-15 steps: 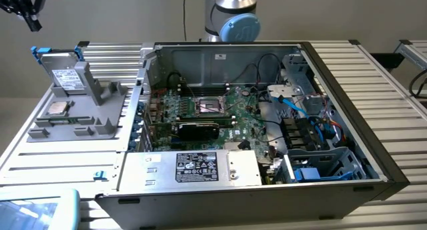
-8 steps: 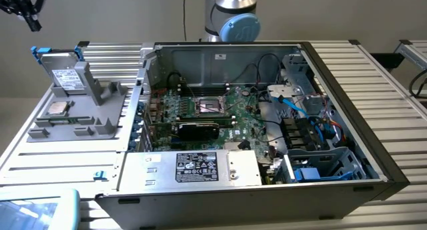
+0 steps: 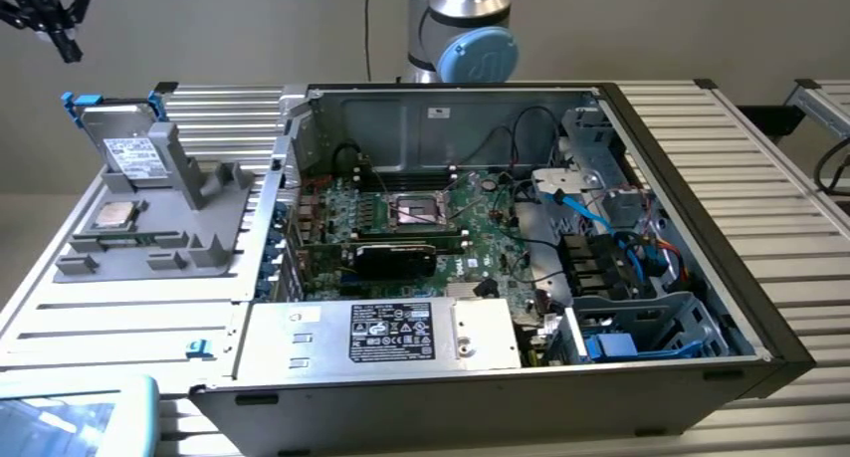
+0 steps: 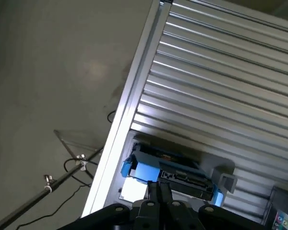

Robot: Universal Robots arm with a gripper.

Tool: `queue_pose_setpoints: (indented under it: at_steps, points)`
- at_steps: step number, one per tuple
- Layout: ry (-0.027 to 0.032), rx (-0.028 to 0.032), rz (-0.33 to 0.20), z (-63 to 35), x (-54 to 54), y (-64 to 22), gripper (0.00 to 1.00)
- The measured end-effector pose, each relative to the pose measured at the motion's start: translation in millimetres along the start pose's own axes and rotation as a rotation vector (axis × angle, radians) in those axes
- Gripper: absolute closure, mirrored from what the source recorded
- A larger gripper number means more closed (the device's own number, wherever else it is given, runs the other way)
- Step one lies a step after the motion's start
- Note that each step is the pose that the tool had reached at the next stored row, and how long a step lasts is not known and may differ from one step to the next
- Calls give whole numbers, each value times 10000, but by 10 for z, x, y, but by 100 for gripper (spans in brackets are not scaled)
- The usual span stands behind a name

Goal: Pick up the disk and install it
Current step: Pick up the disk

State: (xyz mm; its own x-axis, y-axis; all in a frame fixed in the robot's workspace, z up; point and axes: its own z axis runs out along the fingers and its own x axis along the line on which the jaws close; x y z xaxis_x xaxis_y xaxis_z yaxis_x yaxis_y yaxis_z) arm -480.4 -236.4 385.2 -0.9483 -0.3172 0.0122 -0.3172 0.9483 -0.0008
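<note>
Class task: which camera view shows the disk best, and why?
The exterior view: the disk stands in the grey holder, its printed label in plain sight. The wrist view shows its top edge end-on.

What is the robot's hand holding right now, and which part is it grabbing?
Nothing. The gripper has its fingers shut on empty air, apart from the disk, which stands in the grey stand.

Shows silver-grey on the disk (image 3: 129, 153), white on its label, blue on the frame (image 3: 70, 101), at ten o'clock of the case (image 3: 398, 118). Plain grey on the stand (image 3: 199, 193). Dull grey inside the case, black along its rim. Green on the board (image 3: 452, 218); blue on cables (image 3: 588, 214) at three o'clock. Black label on the silver box (image 3: 398, 333) at six. Runs in ribbed silver stripes across the table (image 3: 783, 158). Black on the gripper (image 4: 159, 188).
</note>
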Motion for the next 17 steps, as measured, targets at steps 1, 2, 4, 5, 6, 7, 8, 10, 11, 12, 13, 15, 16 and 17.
queue_pose_setpoints:
  at_steps: [1, 2, 4, 5, 6, 7, 8, 10, 11, 12, 13, 15, 16, 17]
  points:
    - [-1, 0, -184, 0, 0, 0, 89]
    - [-2, 0, -366, 1, 0, 0, 89]
    - [-3, -1, -735, 1, 0, 0, 89]
    - [-3, -1, -916, 1, 0, 0, 89]
    - [-5, 0, -1095, 1, 0, 0, 89]
    - [-6, 0, -1281, 2, 0, 0, 89]
    - [-7, 0, -1459, 2, 0, 0, 89]
    - [-9, 2, -1820, 3, 0, 0, 89]
    - [-8, 3, -2000, 3, 0, 0, 89]
    - [-9, 5, -2181, 4, 0, 0, 89]
    - [-9, 7, -2376, 4, 0, 0, 89]
    - [-9, 10, -2736, 4, 0, -1, 89]
    - [-8, 12, -2916, 4, 0, 0, 89]
    - [-9, 14, -3096, 5, 0, 0, 89]
